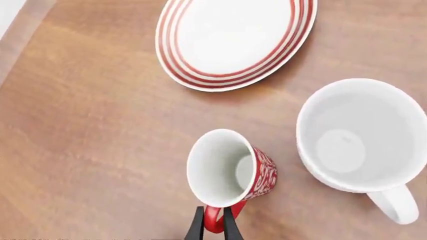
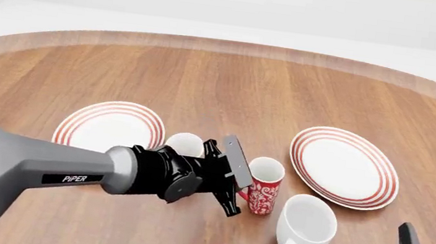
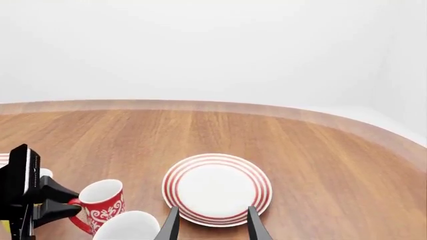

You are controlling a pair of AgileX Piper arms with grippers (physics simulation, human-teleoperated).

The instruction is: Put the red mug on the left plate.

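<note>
Front view: the left arm is reaching in from the left across the wooden counter (image 2: 232,80), and its gripper (image 2: 241,195) is meeting the red mug (image 2: 263,187) at the handle side. The mug is standing upright between the two ringed plates, with the left plate (image 2: 109,125) well apart on its left and the right plate (image 2: 345,166) near on its right. The white mug (image 2: 305,228) is standing just beside the red mug, nearer the camera, its handle pointing toward the viewer. A pale rounded object (image 2: 184,144), partly hidden behind the arm, is sitting just beside the left plate; what it is cannot be told. Left wrist view: the two dark fingers (image 1: 195,226) are closing narrowly on the red loop handle (image 1: 215,220), one on each side of it, so the left gripper is gripping the mug (image 1: 230,170) by its handle; whether the base is resting on the counter cannot be told. Right wrist view: the right gripper (image 3: 212,222) is hanging low at the near right edge, its fingers (image 3: 170,225) standing spread apart and holding nothing, with the right plate (image 3: 217,189) lying beyond them.
</note>
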